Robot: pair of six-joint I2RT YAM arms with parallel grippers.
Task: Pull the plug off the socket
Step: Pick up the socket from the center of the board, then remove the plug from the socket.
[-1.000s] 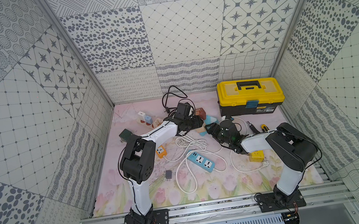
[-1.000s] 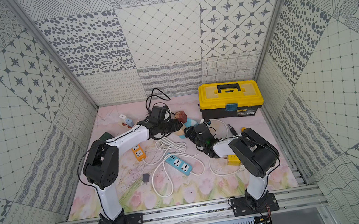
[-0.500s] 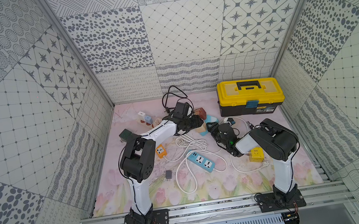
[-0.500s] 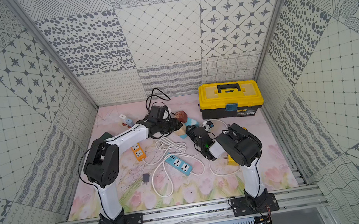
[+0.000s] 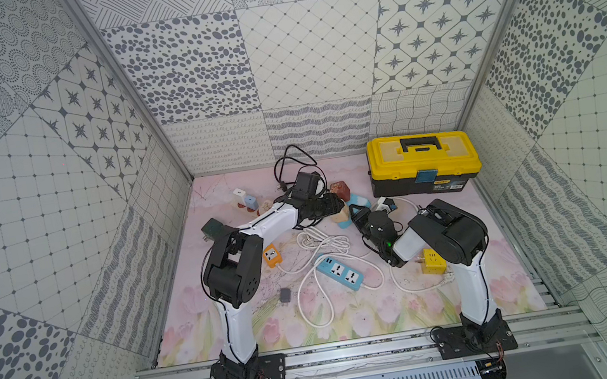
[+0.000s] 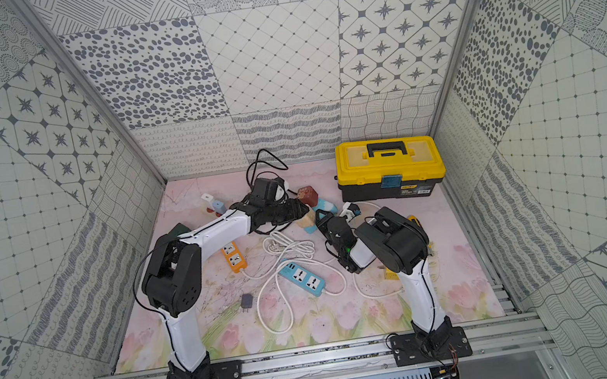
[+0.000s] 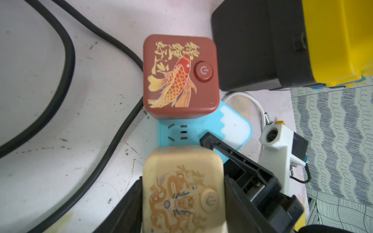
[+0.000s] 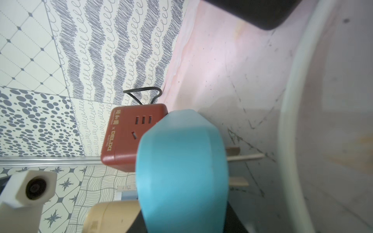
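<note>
A cream cube socket [image 7: 181, 177] with a dragon print sits between the fingers of my left gripper [image 7: 182, 191], which is shut on its two sides. Against its far side lies the blue-and-white plug [image 7: 201, 125], socket holes showing on its face. My right gripper [image 8: 183, 219] is shut on the plug [image 8: 181, 161], whose bare brass prongs [image 8: 232, 151] point toward the mat. Both top views show socket [image 5: 340, 214] [image 6: 307, 220] and plug [image 5: 358, 201] [image 6: 325, 205] touching mid-table, between left gripper [image 5: 332, 204] and right gripper [image 5: 359, 215]. Whether they are joined is hidden.
A red cube socket [image 7: 179, 76] stands just beyond the plug. Behind and to the right is a yellow toolbox [image 5: 424, 162]. Nearer the front lie a blue power strip [image 5: 339, 273], white cables [image 5: 321, 240], an orange socket [image 5: 271, 255] and a yellow cube [image 5: 433, 261].
My right jaws have closed on the blue plug, and the right arm's elbow has swung left toward the middle. The left arm has kept its hold on the cream socket.
</note>
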